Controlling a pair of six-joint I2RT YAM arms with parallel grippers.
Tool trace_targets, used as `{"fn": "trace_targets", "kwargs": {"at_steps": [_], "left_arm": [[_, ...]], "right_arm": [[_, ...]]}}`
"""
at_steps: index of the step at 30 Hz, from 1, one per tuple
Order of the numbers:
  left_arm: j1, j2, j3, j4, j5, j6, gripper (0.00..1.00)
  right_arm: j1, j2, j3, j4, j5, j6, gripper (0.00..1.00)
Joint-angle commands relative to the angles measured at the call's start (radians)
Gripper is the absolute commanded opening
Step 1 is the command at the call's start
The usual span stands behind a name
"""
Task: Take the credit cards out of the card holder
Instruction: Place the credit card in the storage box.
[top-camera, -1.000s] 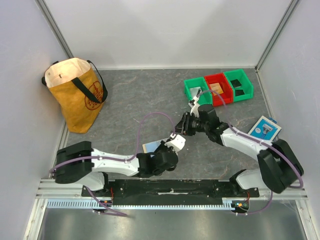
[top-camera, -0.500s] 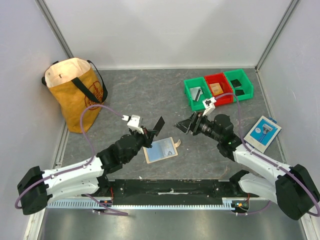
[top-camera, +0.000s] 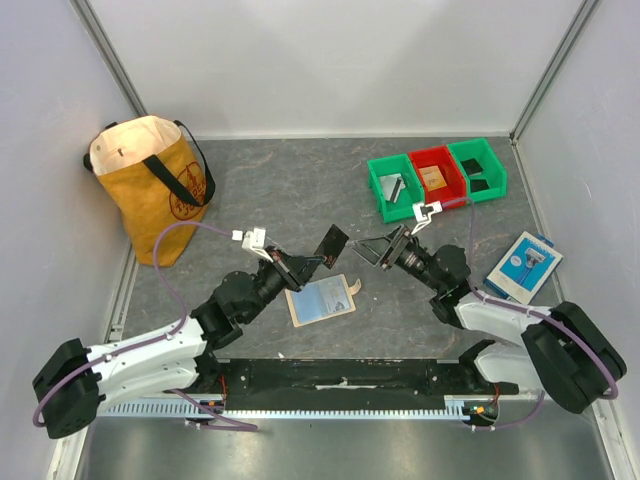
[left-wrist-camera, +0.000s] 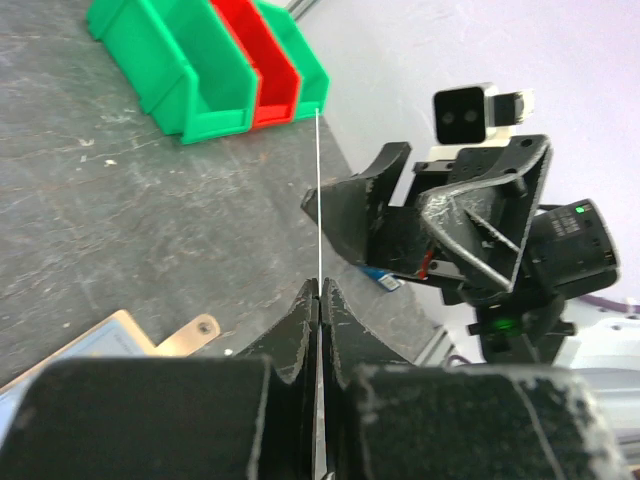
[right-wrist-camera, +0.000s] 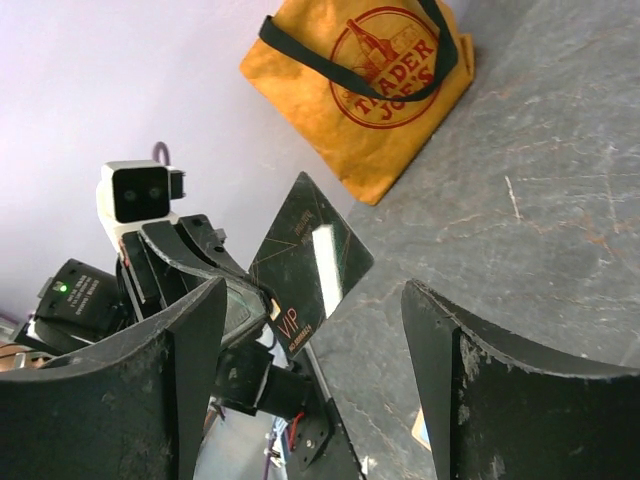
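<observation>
One black card is clamped in your left gripper - its jaws are pressed together on the card's lower edge, and the left wrist view shows the card edge-on as a thin line rising from between the fingertips. The card is up off the desk, tilted, with most of it standing out beyond the gripper's tips. From the right wrist view you can read "VIP" on its face.

Your right gripper faces the left one from the other side of the card. Its jaws are spread wide and hold nothing. Its tips are just beside the card's far edge, and in the top view a small gap shows between them.

The holder lies flat on the desk just below and a little to the near side of the left gripper's tips, pale blue face up, with its tan tab pointing toward the right gripper. Neither gripper touches it.

Behind the right gripper sit three bins in a row - green, red, green - with small flat things inside that are too small to tell. A blue-and-white packet lies well off to the right gripper's outer side, and a yellow bag stands well beyond the left gripper.
</observation>
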Motion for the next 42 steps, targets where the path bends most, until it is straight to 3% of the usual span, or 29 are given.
{"fn": "trace_targets", "kwargs": {"at_steps": [1, 6, 10, 12, 17, 19, 23, 27, 31, 36, 40, 42], "left_arm": [[0.003, 0.018, -0.002, 0.156, 0.042, -0.103, 0.02], [0.003, 0.038, -0.003, 0.194, 0.062, -0.141, 0.02], [0.003, 0.066, -0.008, 0.231, 0.071, -0.167, 0.02], [0.003, 0.076, -0.006, 0.245, 0.08, -0.177, 0.02], [0.003, 0.078, -0.006, 0.248, 0.086, -0.191, 0.02], [0.006, 0.073, -0.008, 0.237, 0.085, -0.191, 0.09], [0.025, 0.027, 0.006, 0.135, 0.068, -0.162, 0.39], [0.095, -0.043, 0.09, -0.158, 0.109, -0.054, 0.75], [0.178, -0.124, 0.182, -0.416, 0.097, 0.076, 0.97], [0.305, -0.21, 0.31, -0.717, 0.082, 0.249, 0.99], [0.33, -0.185, 0.472, -0.97, -0.038, 0.384, 0.99], [0.33, -0.184, 0.509, -1.001, -0.082, 0.459, 0.99]], "right_arm": [[0.013, 0.039, -0.007, 0.203, -0.005, 0.049, 0.77], [0.024, 0.071, -0.016, 0.269, -0.014, 0.066, 0.71], [0.032, 0.096, -0.021, 0.335, -0.028, 0.085, 0.6], [0.032, 0.102, -0.019, 0.355, -0.028, 0.089, 0.51], [0.03, 0.107, -0.024, 0.377, -0.023, 0.092, 0.12], [0.032, 0.104, -0.028, 0.372, -0.011, 0.091, 0.0], [0.019, 0.079, -0.024, 0.328, 0.012, 0.077, 0.0], [-0.039, 0.052, -0.01, 0.263, 0.006, 0.069, 0.0], [-0.16, 0.009, 0.025, 0.131, -0.008, 0.045, 0.0], [-0.385, -0.019, 0.12, -0.123, -0.017, -0.027, 0.0], [-0.548, 0.013, 0.215, -0.263, -0.011, -0.124, 0.0], [-0.643, 0.053, 0.263, -0.317, 0.007, -0.141, 0.0]]}}
